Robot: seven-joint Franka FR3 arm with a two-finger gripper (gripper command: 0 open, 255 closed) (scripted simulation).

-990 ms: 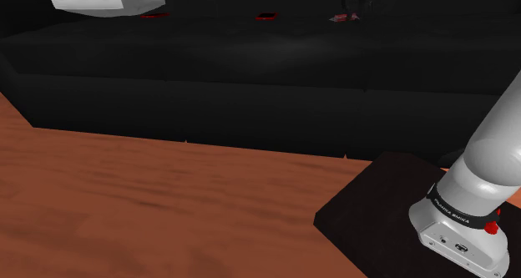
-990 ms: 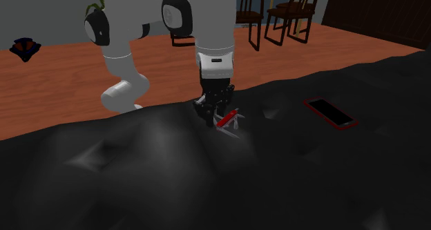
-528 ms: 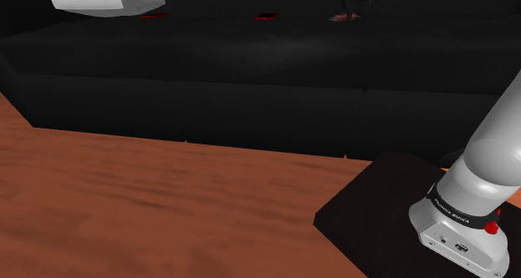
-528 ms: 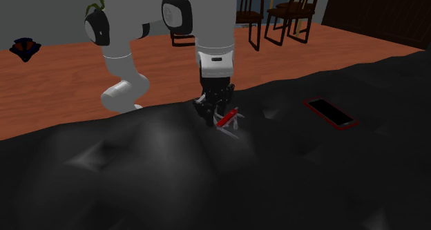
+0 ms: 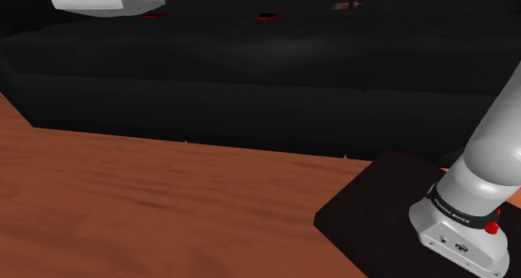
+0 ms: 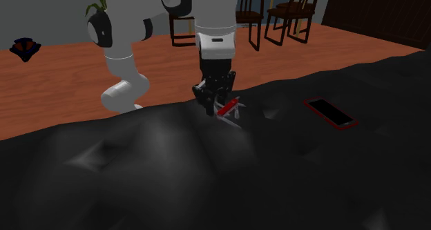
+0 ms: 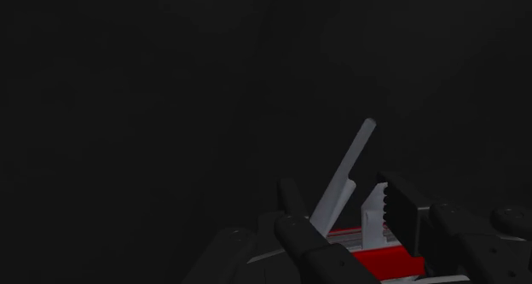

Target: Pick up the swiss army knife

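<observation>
While the broad dark couch (image 6: 173, 180) spreads across the foreground, the white arm (image 6: 214, 21) reaches straight down onto its rumpled seat. At the arm's end the black gripper (image 6: 218, 106) points downward. Its two fingers (image 7: 401, 212) pinch the red handle of the pocket knife (image 6: 230, 107) between them. A long grey blade (image 7: 345, 176) juts out beyond the fingertips, with a shorter pale tool just beside it. Whether the knife's lowest edge touches the cushion under the fingers cannot be told. A flat red-edged phone (image 6: 330, 113) lies well apart from the fingers.

The step in hand appears to be the lift. It would likely go best as a slow, straight rise with the squeeze held firm, because the handle is narrow and the opened tools could catch in the soft folds below the fingers. Tilting or swinging sideways might twist the knife out of the pinch.
</observation>
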